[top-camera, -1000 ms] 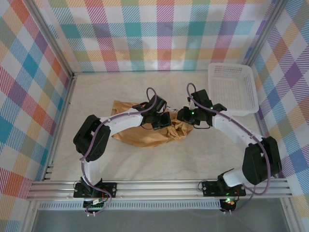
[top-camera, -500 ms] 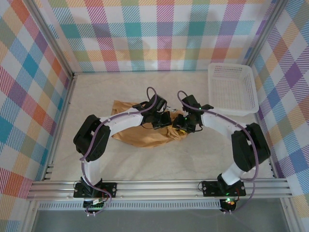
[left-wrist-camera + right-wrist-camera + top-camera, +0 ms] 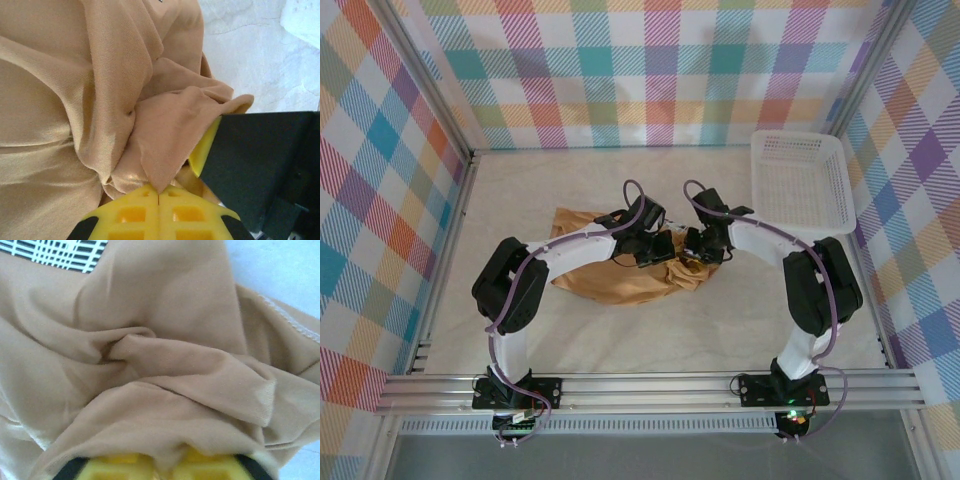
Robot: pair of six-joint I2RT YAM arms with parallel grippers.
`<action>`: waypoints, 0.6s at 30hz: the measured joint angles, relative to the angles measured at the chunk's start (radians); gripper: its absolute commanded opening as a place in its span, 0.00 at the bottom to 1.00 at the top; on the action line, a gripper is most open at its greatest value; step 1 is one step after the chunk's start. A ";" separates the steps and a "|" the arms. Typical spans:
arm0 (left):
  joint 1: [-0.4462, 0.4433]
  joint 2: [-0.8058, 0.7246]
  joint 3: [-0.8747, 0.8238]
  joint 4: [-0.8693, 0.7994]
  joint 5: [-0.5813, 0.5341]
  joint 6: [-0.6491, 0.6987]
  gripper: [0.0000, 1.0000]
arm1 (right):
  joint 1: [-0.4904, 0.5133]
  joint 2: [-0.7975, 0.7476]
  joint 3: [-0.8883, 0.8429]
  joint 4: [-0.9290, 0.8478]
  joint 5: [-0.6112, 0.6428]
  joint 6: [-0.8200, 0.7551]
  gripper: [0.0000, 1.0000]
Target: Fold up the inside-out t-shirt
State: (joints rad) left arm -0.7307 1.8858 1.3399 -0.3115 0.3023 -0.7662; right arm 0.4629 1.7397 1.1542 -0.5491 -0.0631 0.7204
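Note:
The inside-out t-shirt (image 3: 605, 280) lies crumpled on the table's middle, tan and soft. My left gripper (image 3: 661, 248) sits over the shirt's right end. In the left wrist view that gripper (image 3: 158, 196) is shut, with a pointed fold of the t-shirt (image 3: 100, 100) pinched between its yellow fingers. My right gripper (image 3: 698, 250) meets it from the right, almost touching. In the right wrist view the right gripper (image 3: 167, 467) is shut on a bunched fold of the t-shirt (image 3: 150, 365), which drapes over and hides its fingertips.
A white mesh basket (image 3: 800, 185) stands at the back right; its mesh (image 3: 55, 252) peeks over the cloth. The pale table (image 3: 720, 320) lies bare in front of the shirt. Plaid walls enclose three sides, and an aluminium rail (image 3: 650, 385) runs along the front.
The right arm came down at the shirt's right end, and its jaws closed on the fabric. The left arm kept its grip and place.

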 measured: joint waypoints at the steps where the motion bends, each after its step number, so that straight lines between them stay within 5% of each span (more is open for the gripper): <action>1: 0.000 0.000 0.000 0.000 0.000 0.000 0.00 | -0.003 0.000 0.003 -0.002 0.000 0.000 0.00; 7: 0.001 0.002 0.003 -0.003 0.000 0.009 0.00 | -0.008 -0.047 0.061 -0.081 -0.048 -0.029 0.00; 18: 0.049 0.045 0.140 -0.003 0.026 0.057 0.00 | -0.110 -0.452 0.179 -0.186 -0.349 -0.008 0.00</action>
State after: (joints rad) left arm -0.6819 1.9308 1.4799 -0.3145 0.3286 -0.7094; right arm 0.3531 1.2873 1.3327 -0.7349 -0.4118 0.7120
